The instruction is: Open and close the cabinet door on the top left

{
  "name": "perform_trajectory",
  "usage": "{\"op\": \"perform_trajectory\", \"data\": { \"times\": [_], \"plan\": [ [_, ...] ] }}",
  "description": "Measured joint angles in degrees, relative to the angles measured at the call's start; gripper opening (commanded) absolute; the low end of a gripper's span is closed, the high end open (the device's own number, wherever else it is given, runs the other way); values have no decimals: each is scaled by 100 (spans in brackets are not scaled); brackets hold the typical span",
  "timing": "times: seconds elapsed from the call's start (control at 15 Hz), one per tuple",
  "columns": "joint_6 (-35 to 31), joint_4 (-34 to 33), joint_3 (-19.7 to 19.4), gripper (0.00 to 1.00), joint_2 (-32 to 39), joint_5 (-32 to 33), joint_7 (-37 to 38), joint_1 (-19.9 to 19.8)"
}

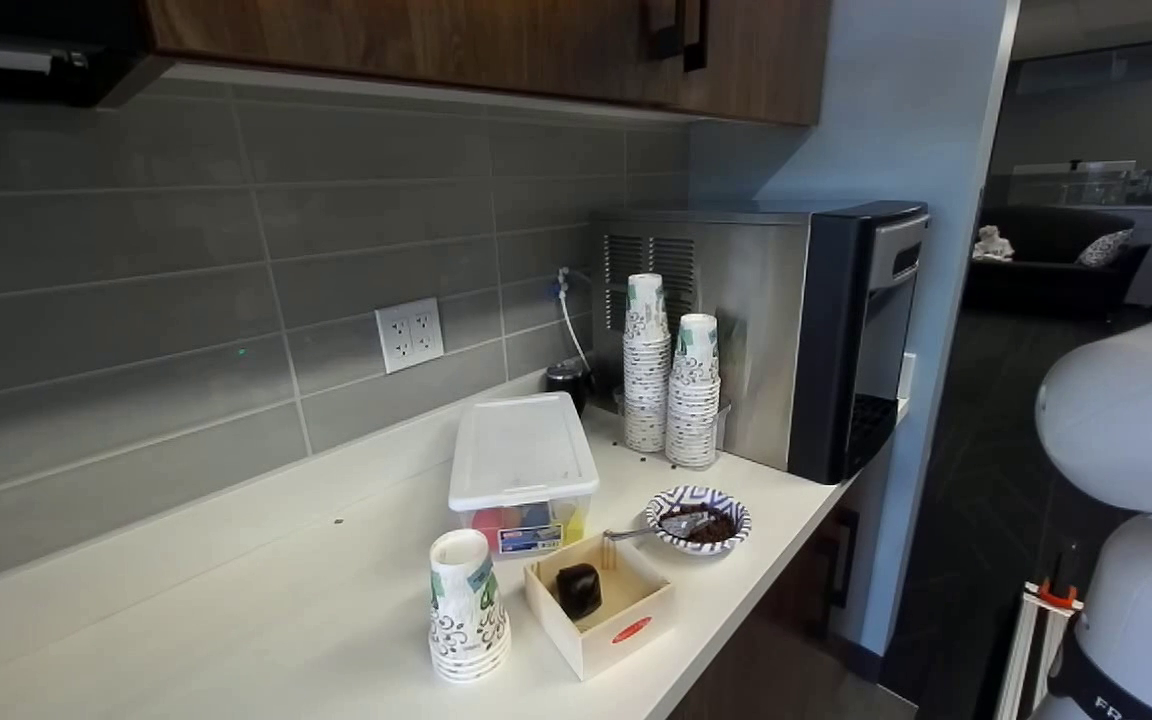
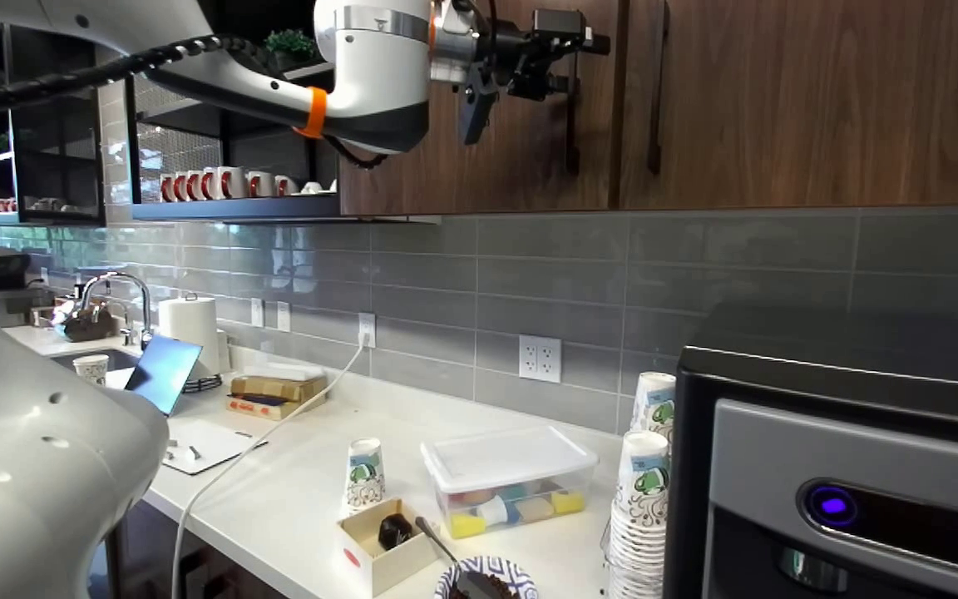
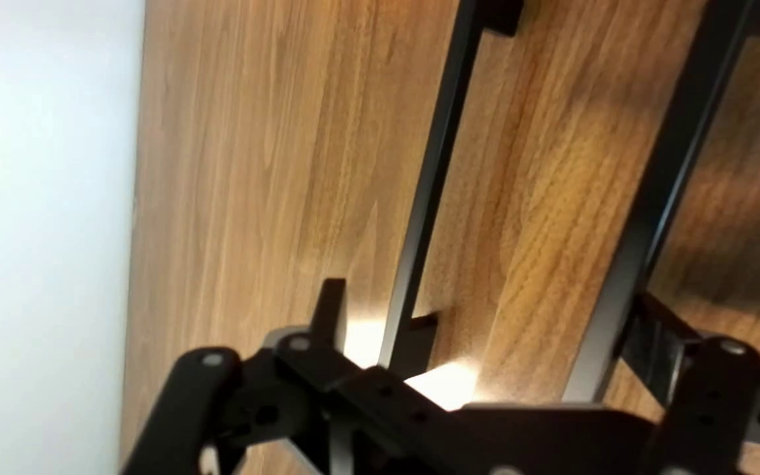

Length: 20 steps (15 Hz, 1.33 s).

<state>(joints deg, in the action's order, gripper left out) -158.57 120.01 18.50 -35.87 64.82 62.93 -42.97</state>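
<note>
counter (image 1: 266, 610) — both exterior views, door (image 2: 520, 170) — all

Light under the wood-grain upper cabinet (image 1: 416, 40) is muted in an exterior view: below it, the glossy gray tile backsplash (image 1: 116, 230) carries a pale, smeared sheen, and the blue wall (image 1: 766, 165) darkens softly beneath the cabinet's end. Well beyond the cabinet, a black sofa (image 1: 1046, 245) sinks into gloom. In an exterior view, a button (image 2: 833, 505) on the ice dispenser (image 2: 766, 433) below the cabinet glows violet. In the wrist view, white glare burns out the cabinet's grain around one end of a bar handle (image 3: 429, 181), a pale surface (image 3: 43, 231) beside the cabinet washes out, and the gripper (image 3: 489, 295) looks black and slightly blurred.
</note>
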Motion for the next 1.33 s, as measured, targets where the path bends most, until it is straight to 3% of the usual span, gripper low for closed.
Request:
{"op": "perform_trajectory", "data": {
  "times": [0.33,0.53,0.93,1.33],
  "plan": [
    [583,470,-851,100,-500,-8,-112,1244],
    [1129,716,-1154,100,-864,0,-234,1874],
    [2356,1154,-1224,100,-1638,0,-433,2631],
    [3341,1472,-1090,100,-2226,0,-458,3124]
  ]
}}
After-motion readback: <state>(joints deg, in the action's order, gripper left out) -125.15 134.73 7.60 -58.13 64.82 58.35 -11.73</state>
